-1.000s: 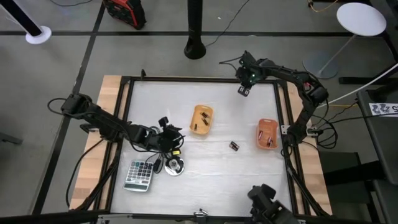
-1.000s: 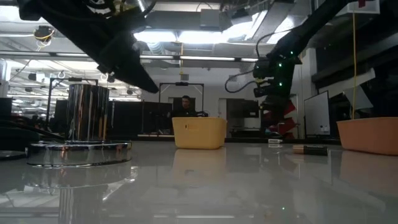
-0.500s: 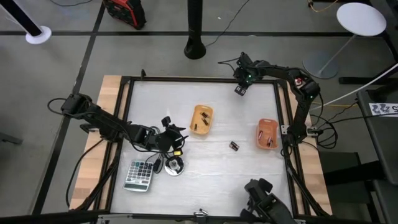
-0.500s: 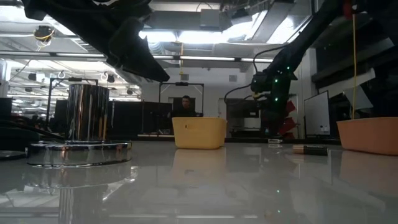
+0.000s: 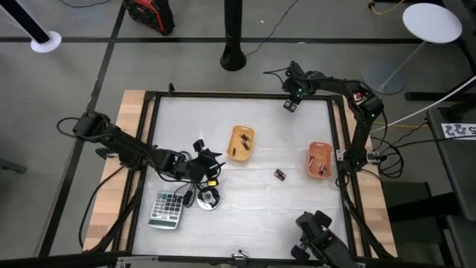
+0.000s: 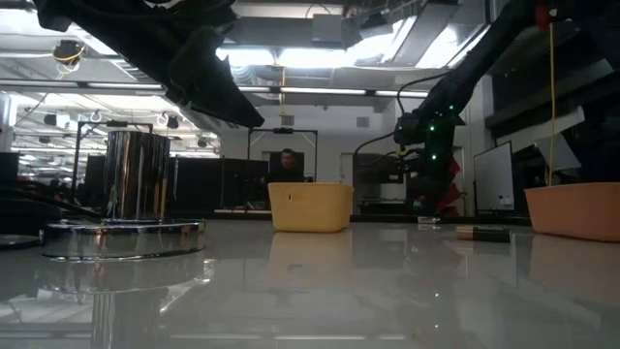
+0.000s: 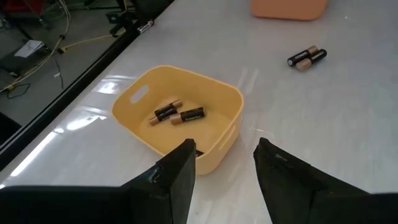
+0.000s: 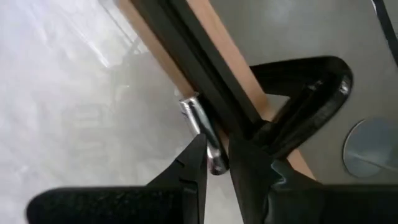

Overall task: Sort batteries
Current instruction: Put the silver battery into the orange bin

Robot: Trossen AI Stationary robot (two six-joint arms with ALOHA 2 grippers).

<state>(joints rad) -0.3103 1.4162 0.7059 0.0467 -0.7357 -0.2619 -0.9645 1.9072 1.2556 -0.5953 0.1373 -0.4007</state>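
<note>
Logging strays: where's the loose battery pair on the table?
High view: the two dark batteries lie together on the white tabletop, between the yellow plastic bin and the orange plastic bin.

Open table beyond bins

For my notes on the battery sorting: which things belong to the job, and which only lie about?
Job:
- batteries in yellow bin
- loose batteries
- orange bin
- right gripper, nearly closed
- left gripper, open

Lying about:
- calculator
- round disc
</note>
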